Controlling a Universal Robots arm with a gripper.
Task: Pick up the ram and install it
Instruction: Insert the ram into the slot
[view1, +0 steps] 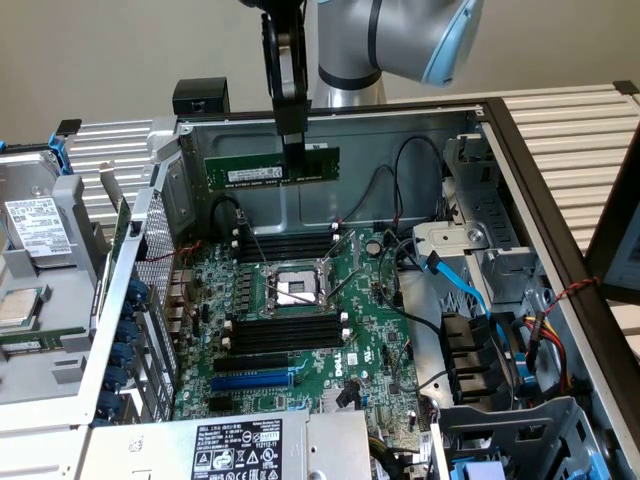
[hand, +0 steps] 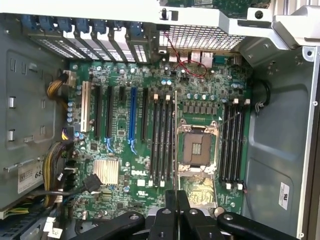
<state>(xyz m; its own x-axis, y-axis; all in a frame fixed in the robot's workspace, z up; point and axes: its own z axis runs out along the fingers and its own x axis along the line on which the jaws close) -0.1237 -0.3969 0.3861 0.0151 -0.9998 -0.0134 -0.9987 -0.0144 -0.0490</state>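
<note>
The ram (view1: 260, 168), a long green stick with a white label, hangs level in the air above the motherboard (view1: 365, 330), in front of the case's back wall. My gripper (view1: 293, 160) is shut on the ram near its middle, reaching down from above. In the wrist view the ram (hand: 175, 150) appears edge-on as a thin line running out from my gripper (hand: 176, 200). It lines up beside one bank of black memory slots (hand: 162, 145), next to the CPU socket (hand: 196, 147). A second bank of slots (hand: 232, 145) lies on the socket's other side.
The open computer case (view1: 520, 170) surrounds the board. A blue expansion slot (view1: 255, 381) lies near the front, and black and blue cables (view1: 455, 285) run at the exterior view's right. A drive cage (view1: 40, 250) stands at the exterior view's left, a power supply label (view1: 235, 450) at the front.
</note>
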